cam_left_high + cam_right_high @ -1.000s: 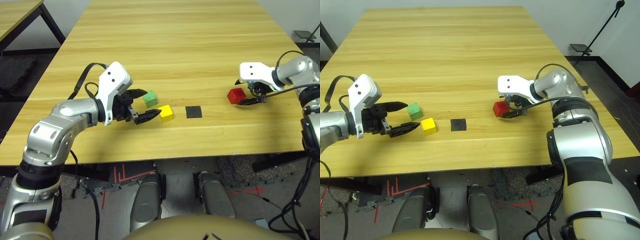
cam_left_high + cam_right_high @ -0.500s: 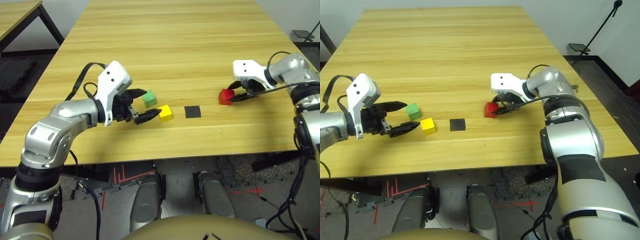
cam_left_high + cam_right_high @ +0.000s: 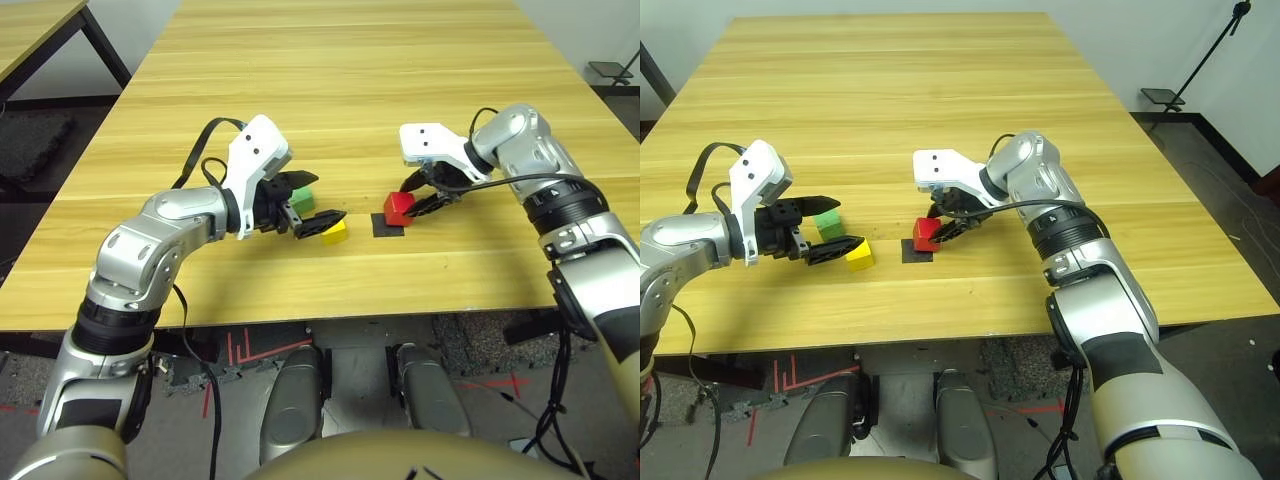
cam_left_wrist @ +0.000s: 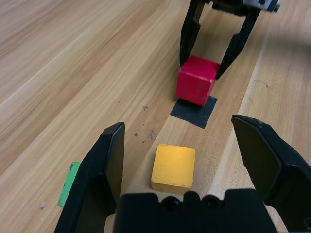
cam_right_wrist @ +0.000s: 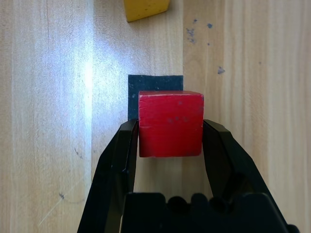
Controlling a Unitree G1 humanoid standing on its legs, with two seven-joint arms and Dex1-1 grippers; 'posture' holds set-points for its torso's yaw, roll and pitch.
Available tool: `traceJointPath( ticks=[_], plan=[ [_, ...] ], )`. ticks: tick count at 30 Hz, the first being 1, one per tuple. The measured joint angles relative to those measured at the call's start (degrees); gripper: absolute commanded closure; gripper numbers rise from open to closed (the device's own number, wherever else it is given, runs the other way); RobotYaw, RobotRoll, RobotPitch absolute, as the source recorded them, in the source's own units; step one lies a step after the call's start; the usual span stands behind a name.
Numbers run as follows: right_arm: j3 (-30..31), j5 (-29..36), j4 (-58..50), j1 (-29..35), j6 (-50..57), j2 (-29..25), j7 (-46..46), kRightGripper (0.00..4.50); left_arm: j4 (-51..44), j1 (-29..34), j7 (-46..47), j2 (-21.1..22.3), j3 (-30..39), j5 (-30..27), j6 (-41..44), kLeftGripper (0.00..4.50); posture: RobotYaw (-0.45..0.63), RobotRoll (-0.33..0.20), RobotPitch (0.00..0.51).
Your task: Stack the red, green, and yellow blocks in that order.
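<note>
- Judged in hand: first step, setting down the base of the stack at the black patch (image 4: 194,113) on the worktop (image 3: 350,100)
- Pinching the red block (image 5: 171,126) between the right fingers (image 5: 116,170), partly over the black patch; hard to tell whether touching down or held just above
- Spread wide and empty at the left fingers (image 4: 97,170), to the left of the black patch, near the yellow block (image 4: 173,167)
- To be found left of the black patch: the yellow block near it, the green block (image 3: 828,226) farther left and a little farther from the robot
- Likely called for next: centring red over the black patch, lowering until flat, parting the right fingers and backing off cleanly, then fetching green for the second layer, yellow last
</note>
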Motion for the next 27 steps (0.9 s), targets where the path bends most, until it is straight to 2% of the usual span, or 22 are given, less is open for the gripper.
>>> traceJointPath(
  ticks=[14,27],
  plan=[
    [4.14,0.08,0.72,-1.34,-1.17,1.44,-1.31,2.38,-0.96,2.61,2.58,-0.61,0.45,-0.09,-0.3,0.0,0.37,-0.215,0.075],
    [6.15,-0.51,1.6,-1.94,-1.86,1.38,-1.78,2.39,-1.46,2.81,2.89,-0.61,1.17,-0.18,-0.01,0.0,0.35,-0.201,0.079]
  ],
)
